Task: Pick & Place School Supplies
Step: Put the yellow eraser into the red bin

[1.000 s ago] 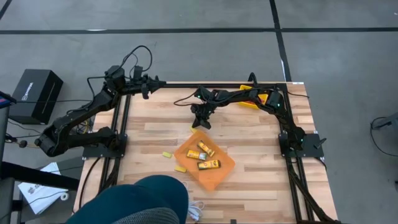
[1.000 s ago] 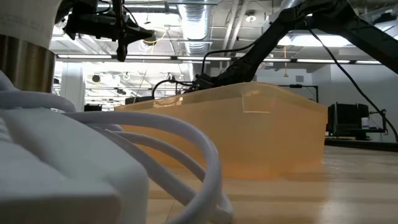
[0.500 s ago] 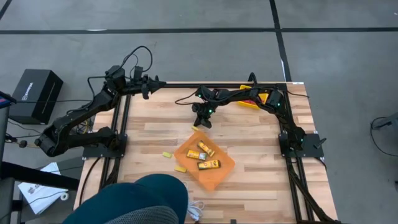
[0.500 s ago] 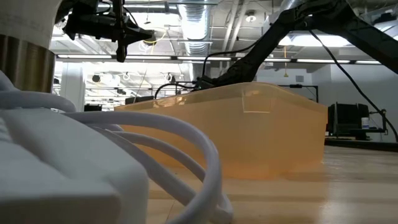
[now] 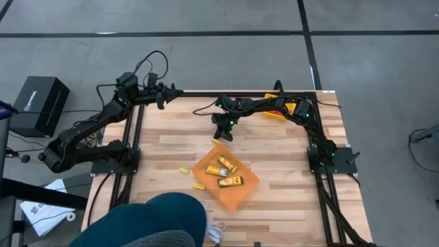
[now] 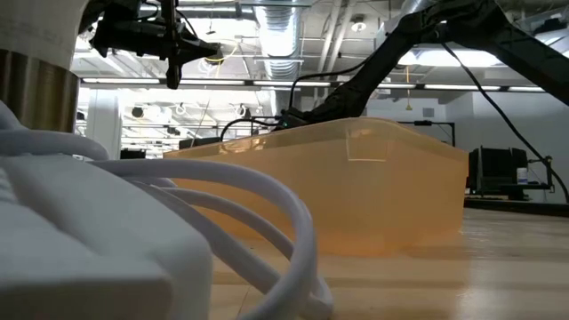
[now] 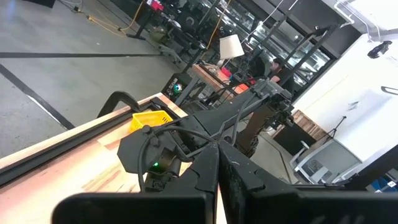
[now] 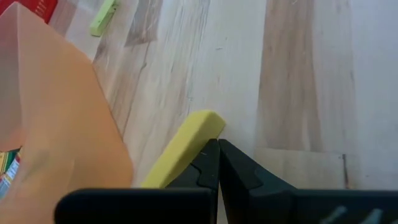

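Observation:
Three orange-yellow packets [image 5: 226, 166] lie in the orange tray [image 5: 248, 189], which sits on the table near its middle. Two tiny yellow blocks [image 5: 184, 170] [image 5: 199, 186] lie on the wood to the tray's left. A third yellow block [image 5: 215, 141] [image 8: 183, 146] lies at the tray's far corner. My right gripper [image 5: 221, 136] [image 8: 218, 144] is shut, and its tips stand right beside that block. My left gripper [image 5: 162, 98] [image 7: 217, 163] is shut and held in the air over the far left corner. No scissor-like tools show. My right gripper comes down from above with shut fingers, whose tips stand against the side of the yellow block's end [image 8: 202, 127] as it lies flat on the table. I cannot tell whether they touch it.
The translucent orange tray wall [image 8: 56, 112] [image 6: 356, 187] stands close beside the right gripper. A yellow bin [image 5: 282, 107] sits at the far right corner. A white cord [image 6: 133, 231] lies at the near edge. A person in teal [image 5: 154, 219] leans over the near left side.
My right gripper has sunk very slightly by the tray's far corner. The tiny yellow block now shows beside its tips. The left arm has kept still.

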